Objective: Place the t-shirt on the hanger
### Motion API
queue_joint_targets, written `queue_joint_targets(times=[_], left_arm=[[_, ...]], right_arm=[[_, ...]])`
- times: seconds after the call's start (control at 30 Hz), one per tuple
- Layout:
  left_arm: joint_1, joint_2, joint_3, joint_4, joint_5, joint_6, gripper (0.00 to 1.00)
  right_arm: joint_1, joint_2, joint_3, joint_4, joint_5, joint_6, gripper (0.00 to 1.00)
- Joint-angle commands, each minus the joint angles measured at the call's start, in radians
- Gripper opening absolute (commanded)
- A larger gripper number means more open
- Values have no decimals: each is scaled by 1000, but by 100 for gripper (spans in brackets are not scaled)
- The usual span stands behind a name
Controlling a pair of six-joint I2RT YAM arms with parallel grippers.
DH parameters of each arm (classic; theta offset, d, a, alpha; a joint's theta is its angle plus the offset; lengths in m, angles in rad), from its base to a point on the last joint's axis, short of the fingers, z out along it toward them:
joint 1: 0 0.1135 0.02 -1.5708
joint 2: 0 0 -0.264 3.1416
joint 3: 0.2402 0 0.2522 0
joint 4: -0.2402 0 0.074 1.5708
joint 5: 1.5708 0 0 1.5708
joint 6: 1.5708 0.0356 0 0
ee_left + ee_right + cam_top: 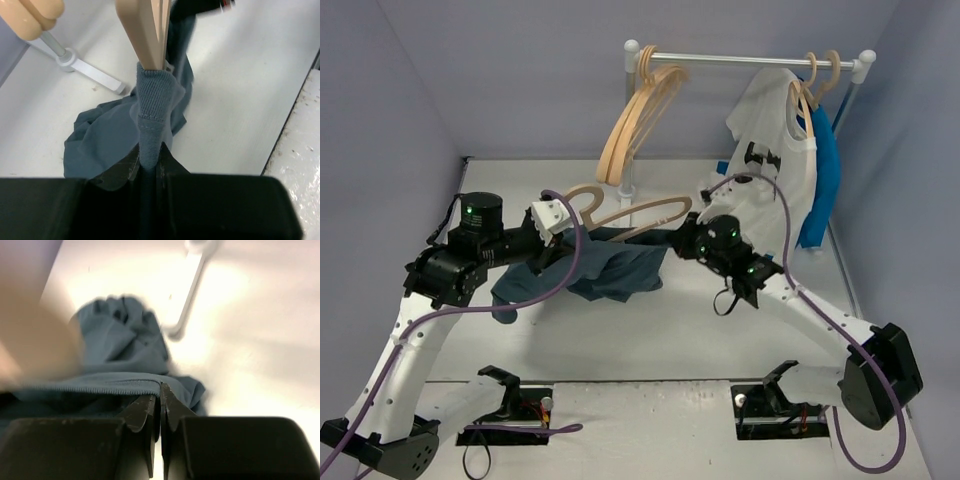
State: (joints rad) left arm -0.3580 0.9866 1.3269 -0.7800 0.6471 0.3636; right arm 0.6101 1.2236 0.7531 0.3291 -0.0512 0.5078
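The left end effector (pixel 150 162) is clenched on the ribbed collar of the t-shirt (pixel 105 145), just under the hanger (pixel 147 30). The right end effector (pixel 161 399) pinches a stitched edge. The t-shirt sags to the desk (pixel 720 340). Best to draw that edge outward over the hanger arm, with the collar held firm.

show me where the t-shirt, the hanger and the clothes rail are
t-shirt (pixel 615 272), top view, middle of the bunched cloth
hanger (pixel 660 208), top view, its bare wooden arm
clothes rail (pixel 740 60), top view, middle of the metal bar
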Motion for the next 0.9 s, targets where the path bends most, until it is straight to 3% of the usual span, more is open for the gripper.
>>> queue_joint_targets(times=[0.0,0.13,0.5,0.87], left_arm=[[7,-29,2,12,57,93,0],[5,-14,1,-2,-12,113,0],[-10,54,57,-37,-105,120,0],[-186,227,296,-26,-291,51,0]], right_arm=[[-139,-20,126,-100,-97,-140,0],[-190,-2,206,-168,-139,-201,0],[-188,55,468,-308,-154,-297,0],[-34,145,765,-424,-85,-372,0]])
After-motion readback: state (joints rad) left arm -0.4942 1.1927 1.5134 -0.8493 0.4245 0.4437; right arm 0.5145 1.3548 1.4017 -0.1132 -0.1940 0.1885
